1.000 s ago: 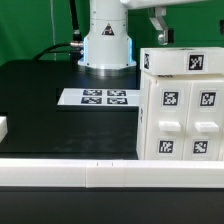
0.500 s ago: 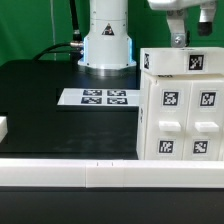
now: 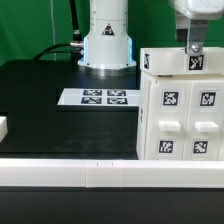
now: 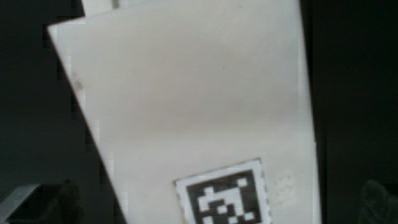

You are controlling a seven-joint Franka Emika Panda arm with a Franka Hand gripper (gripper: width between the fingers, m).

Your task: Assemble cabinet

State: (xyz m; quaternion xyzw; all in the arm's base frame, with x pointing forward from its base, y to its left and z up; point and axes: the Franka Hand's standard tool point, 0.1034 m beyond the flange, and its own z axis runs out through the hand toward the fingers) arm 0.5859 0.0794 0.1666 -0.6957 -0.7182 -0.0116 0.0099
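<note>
The cabinet (image 3: 185, 105) is a large white box with black-and-white marker tags and small drawer-like blocks on its front. It stands at the exterior view's right. My gripper (image 3: 194, 44) hangs just above the cabinet's top, midway between its front and back. In the wrist view the cabinet's white top (image 4: 187, 110) with one tag fills the picture. My gripper (image 4: 210, 205) is open, with its dark fingertips (image 4: 36, 205) showing far apart on either side of the top panel. It holds nothing.
The marker board (image 3: 100, 97) lies flat on the black table in front of the robot base (image 3: 107, 45). A small white block (image 3: 3, 128) sits at the exterior view's left edge. A white rail (image 3: 100, 175) runs along the front.
My gripper has moved slightly down and is still just over the cabinet's top. The cabinet has not moved.
</note>
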